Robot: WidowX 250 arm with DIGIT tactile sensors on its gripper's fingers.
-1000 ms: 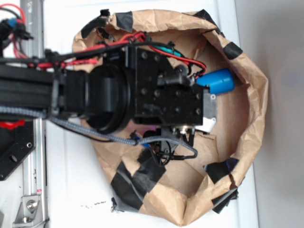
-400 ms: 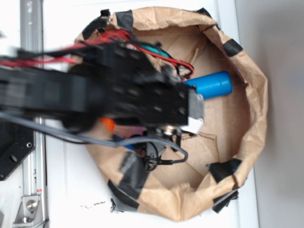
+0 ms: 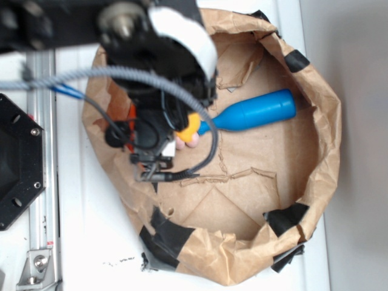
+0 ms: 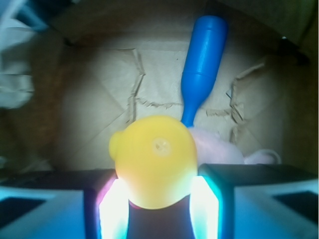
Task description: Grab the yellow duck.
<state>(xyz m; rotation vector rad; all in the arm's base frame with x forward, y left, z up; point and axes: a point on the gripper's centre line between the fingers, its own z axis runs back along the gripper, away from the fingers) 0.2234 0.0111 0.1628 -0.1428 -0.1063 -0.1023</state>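
1. Wrist view, closest to you: the tool is clenched on the yellow duck. Both fingers press its lower sides, one left, one right.
2. The duck sits between the fingers, round body bulging above them, a small dimple on top and a little bump at its left. You can't see the beak from here.
3. Just behind the duck on the right you see a pale pink plush toy, partly hidden by the duck and the right finger.
4. Further back a blue bottle-shaped toy lies on the paper floor, narrow end toward the duck.
5. Exterior view: the arm enters from upper left and covers most of the left half of the brown paper bag. The duck shows as a yellow patch under the tool, near the bag's left side.
6. The blue toy lies right of the duck, mid-bag. The bag stands on the white surface.
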